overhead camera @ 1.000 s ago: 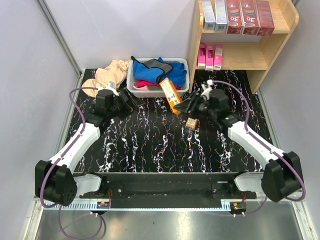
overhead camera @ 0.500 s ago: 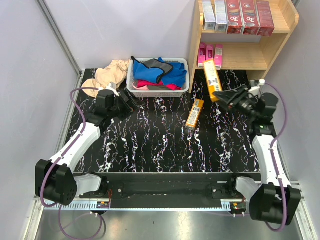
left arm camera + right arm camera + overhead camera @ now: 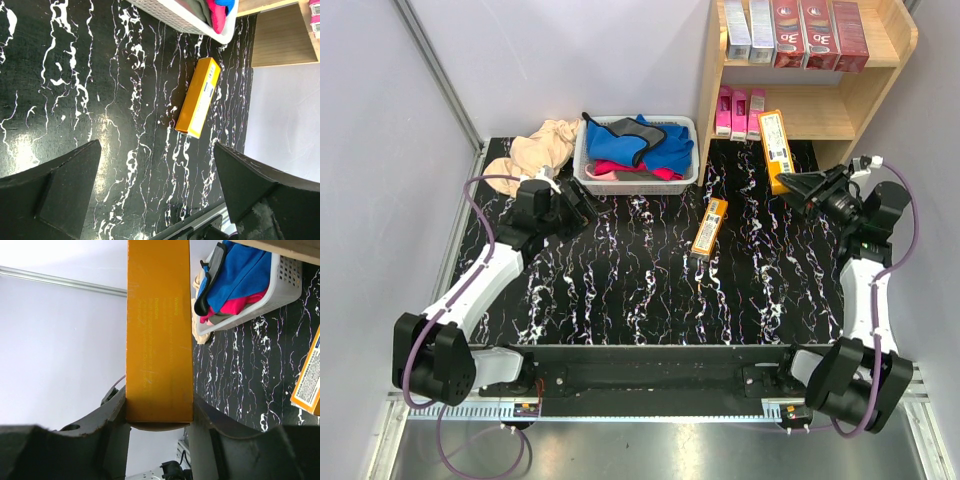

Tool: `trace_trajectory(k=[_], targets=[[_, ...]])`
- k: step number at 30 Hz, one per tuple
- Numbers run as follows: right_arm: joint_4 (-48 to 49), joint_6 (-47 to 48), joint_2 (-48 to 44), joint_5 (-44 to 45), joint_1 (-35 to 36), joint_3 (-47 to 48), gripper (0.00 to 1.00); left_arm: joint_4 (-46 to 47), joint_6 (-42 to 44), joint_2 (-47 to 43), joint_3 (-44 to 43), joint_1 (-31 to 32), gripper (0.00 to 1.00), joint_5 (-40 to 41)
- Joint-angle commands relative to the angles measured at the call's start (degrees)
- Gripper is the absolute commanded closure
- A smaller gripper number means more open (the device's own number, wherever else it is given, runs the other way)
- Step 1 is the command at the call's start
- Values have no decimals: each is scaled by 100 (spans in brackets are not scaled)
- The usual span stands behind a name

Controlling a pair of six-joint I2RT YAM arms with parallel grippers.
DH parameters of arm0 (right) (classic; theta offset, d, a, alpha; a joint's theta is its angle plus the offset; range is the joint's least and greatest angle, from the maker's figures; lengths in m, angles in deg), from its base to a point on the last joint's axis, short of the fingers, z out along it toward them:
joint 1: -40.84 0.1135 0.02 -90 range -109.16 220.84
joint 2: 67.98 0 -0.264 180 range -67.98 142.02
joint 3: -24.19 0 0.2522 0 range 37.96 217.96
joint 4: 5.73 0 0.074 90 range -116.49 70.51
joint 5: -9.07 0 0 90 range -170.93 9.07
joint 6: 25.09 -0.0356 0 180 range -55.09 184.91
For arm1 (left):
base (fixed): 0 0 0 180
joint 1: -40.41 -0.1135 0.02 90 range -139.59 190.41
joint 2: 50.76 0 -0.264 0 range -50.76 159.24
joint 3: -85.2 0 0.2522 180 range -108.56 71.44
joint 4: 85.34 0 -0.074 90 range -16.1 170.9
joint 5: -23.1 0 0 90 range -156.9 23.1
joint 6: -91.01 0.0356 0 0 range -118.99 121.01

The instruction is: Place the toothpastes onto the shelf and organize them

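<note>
My right gripper (image 3: 792, 183) is shut on an orange-yellow toothpaste box (image 3: 775, 149), holding it upright just in front of the wooden shelf (image 3: 880, 75), beside the lower tier. In the right wrist view the same box (image 3: 159, 330) sits squeezed between both fingers (image 3: 112, 430). A second orange-yellow box (image 3: 709, 227) lies flat on the black marbled table, also visible in the left wrist view (image 3: 198, 97). Three pink boxes (image 3: 739, 112) stand on the lower tier; silver-grey and dark red boxes (image 3: 798, 32) line the top tier. My left gripper (image 3: 582, 203) is open over the table's left side, holding nothing.
A white plastic basket (image 3: 586, 165) filled with blue and pink cloths (image 3: 638, 145) stands at the back centre. A beige cloth (image 3: 542, 147) lies left of it. Grey walls close in both sides, and the shelf's side panel (image 3: 855, 130) is near my right arm.
My right arm has carried the orange-yellow box from beside the basket, rightward and back to the front of the shelf's lower tier. The left arm has stayed put.
</note>
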Motion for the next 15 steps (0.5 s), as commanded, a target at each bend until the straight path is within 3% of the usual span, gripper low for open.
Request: trace_trajectory(k=[1,15], targets=[[607,-88,295,-28,-2,464,67,232,104,50,-255,27,1,7],[1021,-44,2325,851,-2,1780,67,223,148,129,-352,27,1,-125]])
